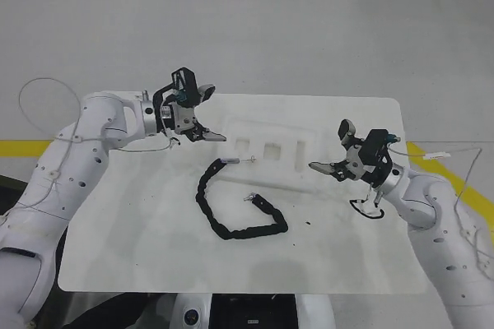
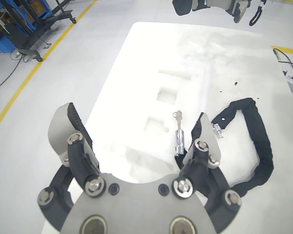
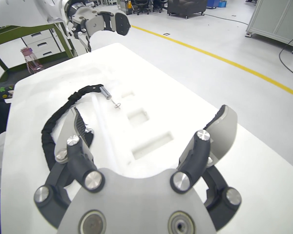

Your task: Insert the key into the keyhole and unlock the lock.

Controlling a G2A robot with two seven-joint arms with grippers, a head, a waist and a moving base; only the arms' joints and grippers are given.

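Observation:
A black fabric-covered chain lock lies in a C shape on the white table. Its silver cylinder end points toward the recessed area, and a small key sticks out of the cylinder's tip. The chain's other end, with a metal pin, lies apart from it. My left gripper hovers open just behind the cylinder, the key lying between and beyond its fingers. Open too, my right gripper hangs over the table's right part, facing the key and cylinder.
Three rectangular recesses are sunk into a white block on the tabletop between the two grippers. A few small black specks dot the surface near the chain. Bare table lies in front of the chain, and floor with a yellow line surrounds it.

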